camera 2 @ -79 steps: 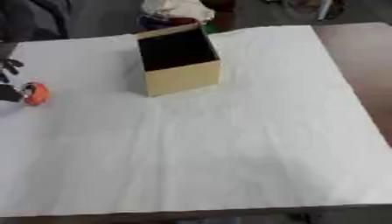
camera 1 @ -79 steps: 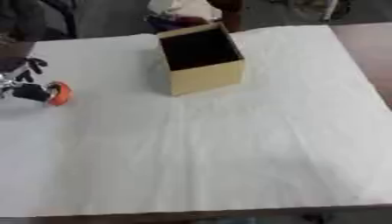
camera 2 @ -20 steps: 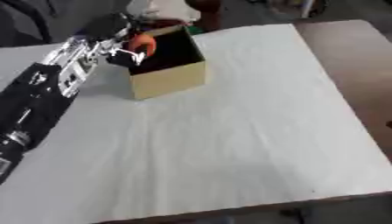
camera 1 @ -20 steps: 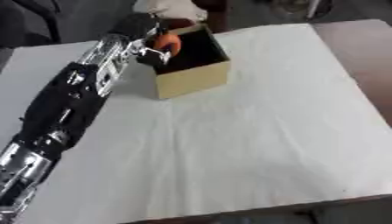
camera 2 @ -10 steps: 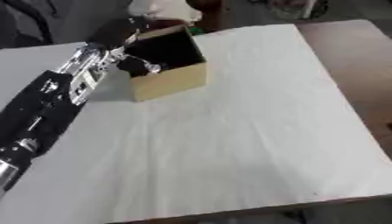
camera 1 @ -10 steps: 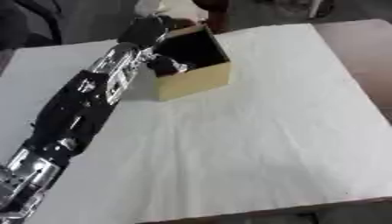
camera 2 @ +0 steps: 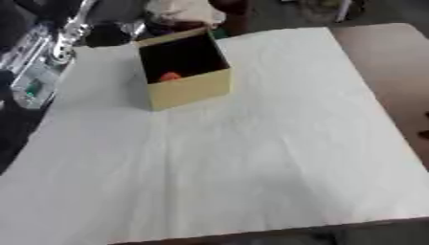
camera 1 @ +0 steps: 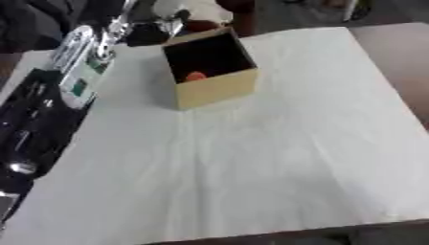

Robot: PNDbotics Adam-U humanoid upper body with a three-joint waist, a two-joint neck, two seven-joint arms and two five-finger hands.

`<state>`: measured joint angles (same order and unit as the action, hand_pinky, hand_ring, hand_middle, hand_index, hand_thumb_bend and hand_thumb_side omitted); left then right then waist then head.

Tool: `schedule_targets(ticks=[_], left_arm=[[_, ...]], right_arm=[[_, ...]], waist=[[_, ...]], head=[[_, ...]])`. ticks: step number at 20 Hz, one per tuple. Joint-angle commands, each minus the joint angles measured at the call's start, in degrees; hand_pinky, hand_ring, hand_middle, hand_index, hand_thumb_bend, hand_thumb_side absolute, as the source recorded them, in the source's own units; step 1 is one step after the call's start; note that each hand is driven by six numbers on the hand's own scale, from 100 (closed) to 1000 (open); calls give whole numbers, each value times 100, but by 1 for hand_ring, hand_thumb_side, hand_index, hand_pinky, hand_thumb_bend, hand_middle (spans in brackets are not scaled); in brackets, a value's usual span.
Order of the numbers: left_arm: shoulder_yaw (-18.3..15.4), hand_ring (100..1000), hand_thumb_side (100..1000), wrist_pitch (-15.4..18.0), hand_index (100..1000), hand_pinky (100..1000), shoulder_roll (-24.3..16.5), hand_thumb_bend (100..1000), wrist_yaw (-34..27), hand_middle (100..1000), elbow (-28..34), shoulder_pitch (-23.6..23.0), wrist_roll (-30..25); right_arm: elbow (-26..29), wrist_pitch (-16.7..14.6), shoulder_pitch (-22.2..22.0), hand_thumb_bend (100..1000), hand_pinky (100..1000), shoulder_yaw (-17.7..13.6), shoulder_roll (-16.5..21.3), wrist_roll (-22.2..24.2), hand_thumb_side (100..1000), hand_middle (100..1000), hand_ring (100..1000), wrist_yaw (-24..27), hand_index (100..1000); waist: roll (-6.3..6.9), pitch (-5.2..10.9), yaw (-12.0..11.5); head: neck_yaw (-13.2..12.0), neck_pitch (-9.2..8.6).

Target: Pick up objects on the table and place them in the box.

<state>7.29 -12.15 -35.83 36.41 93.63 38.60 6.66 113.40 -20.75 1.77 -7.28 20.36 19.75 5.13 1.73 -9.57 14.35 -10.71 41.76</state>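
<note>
My left hand (camera 1: 155, 32) hovers beside the box (camera 1: 209, 91) (orange object (camera 1: 195, 76) inside); finger state I cannot tell.

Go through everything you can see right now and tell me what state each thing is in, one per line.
Box: upright, open at the top, standing on the white sheet.
Orange object: lying inside the box, touched by no hand.
Left hand: raised behind the box's far left corner, holding nothing visible; its fingers are too blurred to judge.
White sheet: spread flat over the table.
</note>
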Motion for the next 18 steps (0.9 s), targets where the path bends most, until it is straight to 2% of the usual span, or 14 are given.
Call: schedule_targets(ticks=[1,5,9,18], left_arm=[[-363,627,603,-171,834,778,-355,345,-665,612,855,-272,329],[-636,619,617,-251,828,783,-297,291,-1253,601,1551,-985,659],[-793,619,647,-227,834,788,-46,244,-1694,601,1868,-1503,927],[-947,614,657,-103,832,789,386,222,-1914,594,2084,-1988,1092]], right_arm=[[116,-3,22,100,725,-75,64,-50,464,749,1000,-42,964],[119,-5,14,100,725,-96,49,-74,465,749,1000,-60,964],[119,-22,-4,100,725,-111,36,-98,466,749,1000,-71,964],[120,-12,-5,100,725,-123,9,-105,466,749,1000,-76,965]], waist=[[-25,49,-42],[-38,34,-101],[-58,24,-167],[-65,15,-236]], head=[[50,-28],[59,-21],[48,18],[76,123]])
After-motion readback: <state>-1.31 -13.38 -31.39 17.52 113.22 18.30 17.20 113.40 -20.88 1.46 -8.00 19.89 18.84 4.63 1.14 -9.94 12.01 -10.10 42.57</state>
